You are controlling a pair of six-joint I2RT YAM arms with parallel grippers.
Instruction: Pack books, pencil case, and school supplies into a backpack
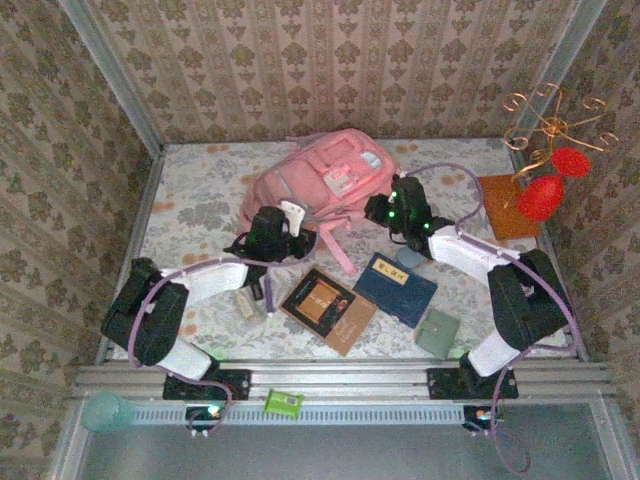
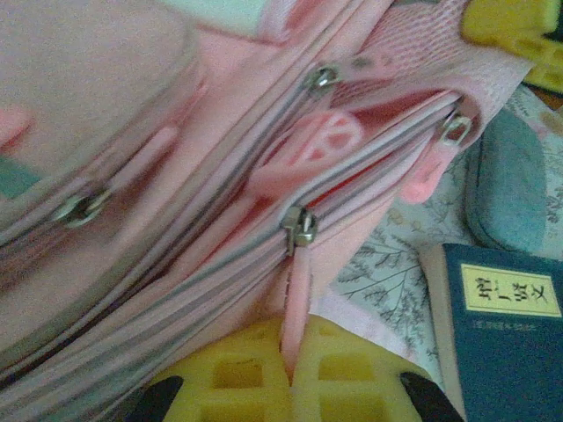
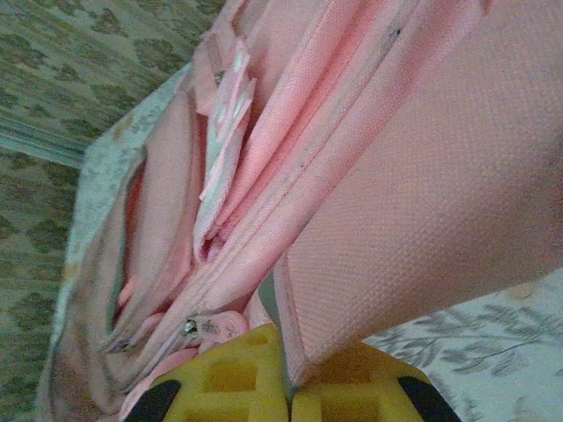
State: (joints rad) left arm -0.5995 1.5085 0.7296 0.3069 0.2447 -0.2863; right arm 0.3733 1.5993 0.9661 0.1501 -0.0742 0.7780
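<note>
Brown book (image 1: 328,305) and navy book (image 1: 397,288) lie unpacked, near side. Left gripper (image 2: 291,369) clamped on zip pull (image 2: 295,299), right gripper (image 3: 284,369) clamped on backpack (image 1: 320,180) fabric. Nothing seen packed yet.

left gripper (image 2: 292,356) was pinched shut on backpack (image 2: 176,176) zip pull | right gripper (image 3: 284,362) was pinched shut on backpack edge | both arms were extended forward
</note>
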